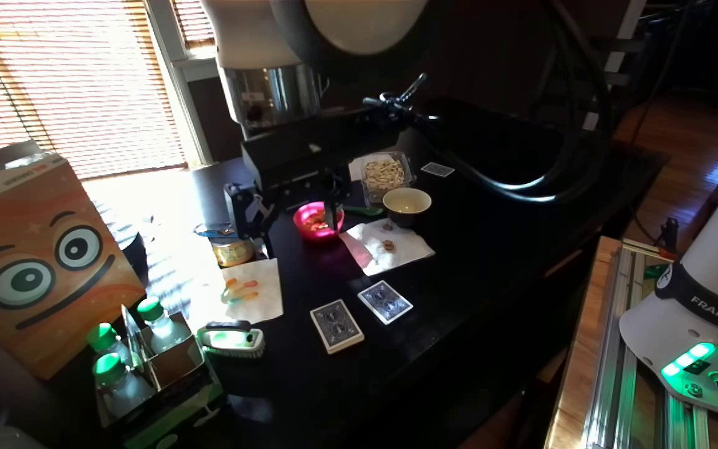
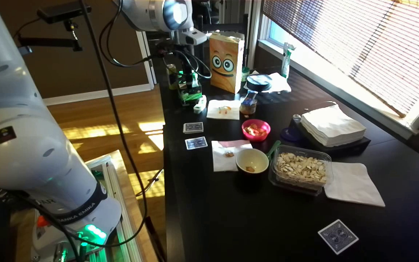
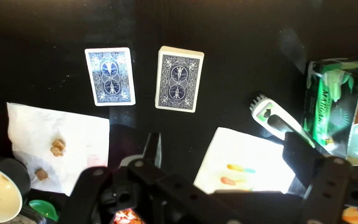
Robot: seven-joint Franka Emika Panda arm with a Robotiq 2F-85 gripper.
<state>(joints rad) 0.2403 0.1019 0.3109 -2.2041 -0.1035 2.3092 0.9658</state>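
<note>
A big black surface (image 2: pixel 231 225) holds up all the things. A tall orange box (image 1: pixel 35 237) with a smiling face stands near a green and black bottle box (image 3: pixel 325 109). The bottle box is split inside, most likely so the bottles (image 1: pixel 119 383) stand up and do not bump.

The jaws hang over the surface, pointing down, spread wide, with nothing in their grip. In the wrist view, a white napkin (image 3: pixel 241 146) lies flat in the gap between them, maybe to keep what is on it clean. A pink bowl (image 2: pixel 256 138) stands near it; its round wall likely stops the reddish bits (image 2: pixel 255 130) from spilling. A white brush (image 3: pixel 281 123) lies on its bristles by the napkin, perhaps because it rests best that way. A stack of cards (image 3: pixel 179 81) is face down, likely to hide the fronts.

Among the small things are the gummy worms (image 3: pixel 235 168) on the napkin. Their long way runs almost straight left to right, from jaw to jaw. One has its yellow end left and its blue end right; below it, another has its red end left.
</note>
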